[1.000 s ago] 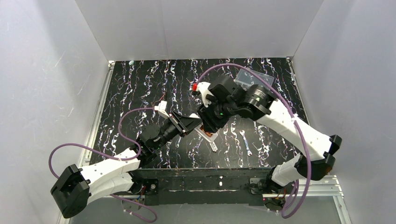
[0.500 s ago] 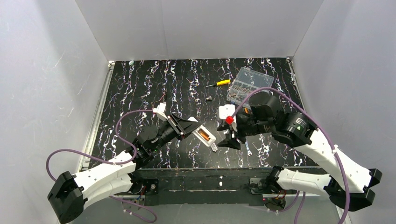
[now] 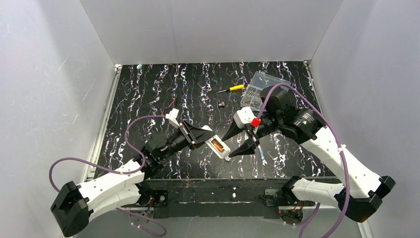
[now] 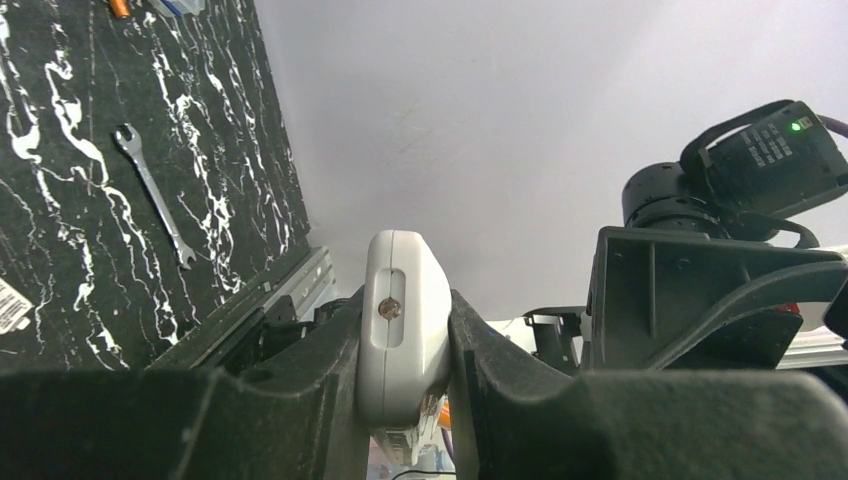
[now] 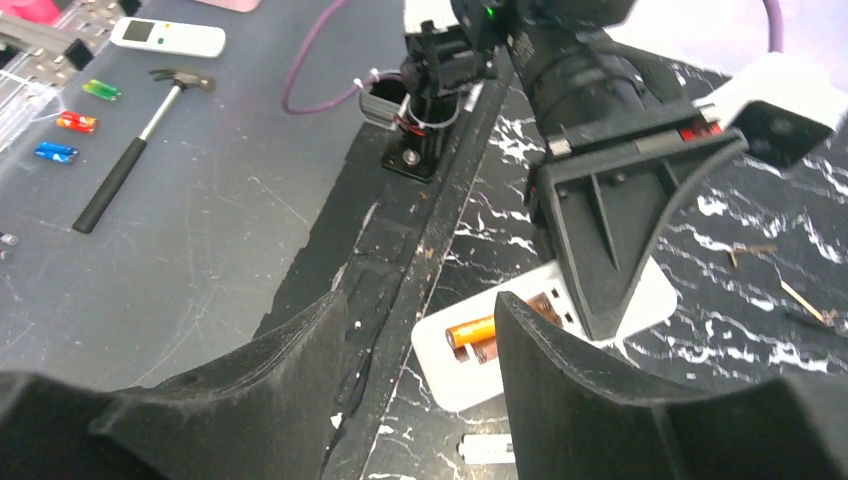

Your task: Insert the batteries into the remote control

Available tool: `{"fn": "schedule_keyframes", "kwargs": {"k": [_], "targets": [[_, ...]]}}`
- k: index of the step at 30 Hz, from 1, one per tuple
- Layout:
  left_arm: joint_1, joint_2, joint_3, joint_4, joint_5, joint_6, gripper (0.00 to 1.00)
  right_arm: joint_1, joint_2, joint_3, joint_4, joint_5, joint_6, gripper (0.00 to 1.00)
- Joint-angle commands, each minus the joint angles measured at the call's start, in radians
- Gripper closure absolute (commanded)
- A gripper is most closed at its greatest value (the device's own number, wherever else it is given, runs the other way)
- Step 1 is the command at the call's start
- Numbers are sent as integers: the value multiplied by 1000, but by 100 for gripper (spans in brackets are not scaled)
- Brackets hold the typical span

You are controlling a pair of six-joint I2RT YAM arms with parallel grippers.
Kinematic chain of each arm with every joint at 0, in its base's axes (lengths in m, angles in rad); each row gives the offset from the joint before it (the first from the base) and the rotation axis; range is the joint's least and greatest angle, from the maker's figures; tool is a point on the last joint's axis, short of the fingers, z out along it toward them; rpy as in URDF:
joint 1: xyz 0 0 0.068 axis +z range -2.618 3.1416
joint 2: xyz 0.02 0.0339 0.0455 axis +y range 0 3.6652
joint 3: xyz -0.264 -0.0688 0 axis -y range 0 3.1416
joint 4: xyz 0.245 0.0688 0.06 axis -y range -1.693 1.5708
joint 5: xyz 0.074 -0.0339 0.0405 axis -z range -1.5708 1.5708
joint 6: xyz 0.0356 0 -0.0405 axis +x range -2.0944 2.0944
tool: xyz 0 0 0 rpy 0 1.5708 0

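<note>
The white remote control (image 3: 214,145) is tilted just above the mat, back side up, with my left gripper (image 3: 204,137) shut on its end. In the left wrist view its narrow end (image 4: 403,325) is squeezed between both fingers of the left gripper (image 4: 405,375). An orange battery (image 5: 472,331) lies in the open compartment, also seen from above as the battery (image 3: 218,146). Beside it is a darker brownish shape I cannot identify. My right gripper (image 3: 229,147) stands open just right of the remote control (image 5: 545,330). Nothing is between the fingers of the right gripper (image 5: 420,385).
A small wrench (image 3: 261,152) lies on the mat right of the grippers. A yellow-handled screwdriver (image 3: 232,89), a clear compartment box (image 3: 258,88) and a small dark piece (image 3: 222,104) sit further back. A small white piece (image 5: 487,449) lies below the remote. The table's front edge (image 5: 440,250) is close.
My right arm left the remote, swung out to the right, then came back beside it with its jaws wider. The left arm and the remote barely moved.
</note>
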Motion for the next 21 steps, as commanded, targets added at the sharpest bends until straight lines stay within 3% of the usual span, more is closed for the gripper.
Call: {"fn": "schedule_keyframes", "kwargs": {"k": [1, 12, 21], "targets": [[-3, 16, 54, 169, 49, -15, 100, -5, 18, 32, -6, -142, -91, 37], [-4, 66, 82, 228, 84, -32, 100, -4, 52, 3, -55, -159, -162, 47], [-5, 64, 90, 236, 101, -32, 100, -30, 91, 1, -76, -162, -201, 47]]}}
